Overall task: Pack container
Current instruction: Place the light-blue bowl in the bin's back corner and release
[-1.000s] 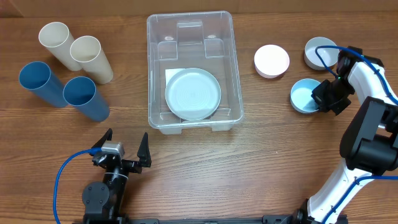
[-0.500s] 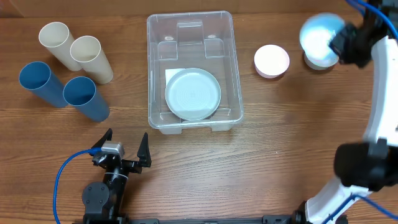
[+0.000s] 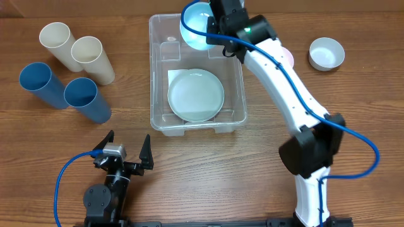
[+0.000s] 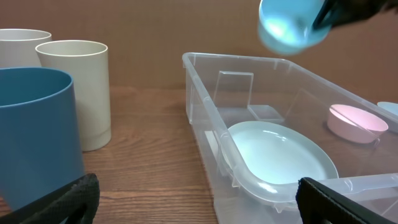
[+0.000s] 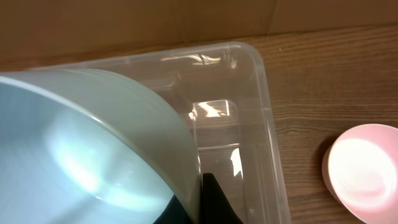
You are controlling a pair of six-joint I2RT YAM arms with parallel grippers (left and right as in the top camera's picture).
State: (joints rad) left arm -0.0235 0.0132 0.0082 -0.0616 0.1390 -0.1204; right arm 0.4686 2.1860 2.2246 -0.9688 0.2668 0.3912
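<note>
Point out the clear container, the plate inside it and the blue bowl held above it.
container (image 3: pixel 152 75): overhead view, on its left rim.
plate (image 3: pixel 196 95): overhead view, centre of its face.
blue bowl (image 3: pixel 197 25): overhead view, inside of the bowl.

Overhead straight down, left wrist low, right wrist close, sharing container (image 3: pixel 153 82)
</note>
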